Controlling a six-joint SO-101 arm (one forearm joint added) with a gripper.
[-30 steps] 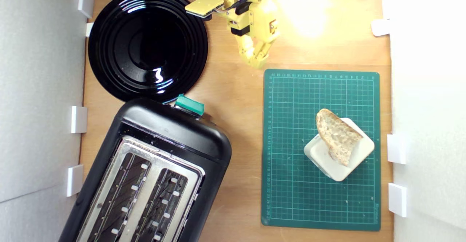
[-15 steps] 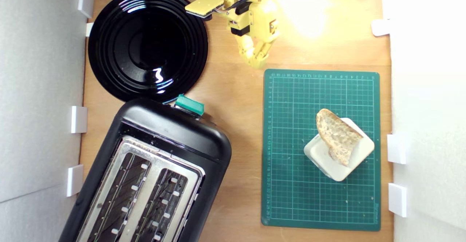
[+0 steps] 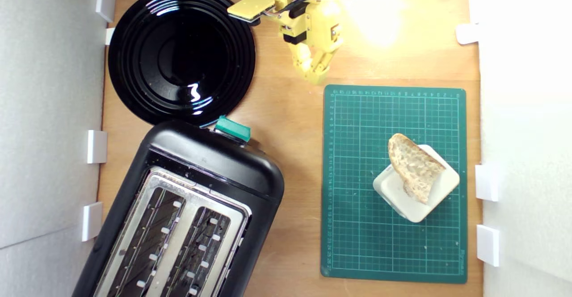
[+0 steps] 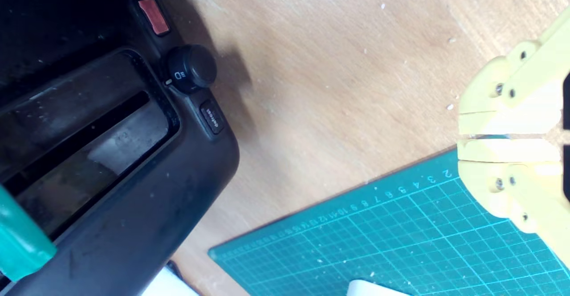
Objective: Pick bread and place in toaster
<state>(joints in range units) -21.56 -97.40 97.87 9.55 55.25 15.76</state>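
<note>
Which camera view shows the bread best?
The exterior view: the whole bread is seen from above, leaning on a white block on the green mat. The wrist view shows no bread, only the mat's corner and a white sliver at the frame edge.

The hand [image 3: 316, 77] barely moved over the last second: it crept a trace toward the exterior view's right, above the tabletop [image 3: 290, 109], its jaws pressed together and holding nothing.
</note>
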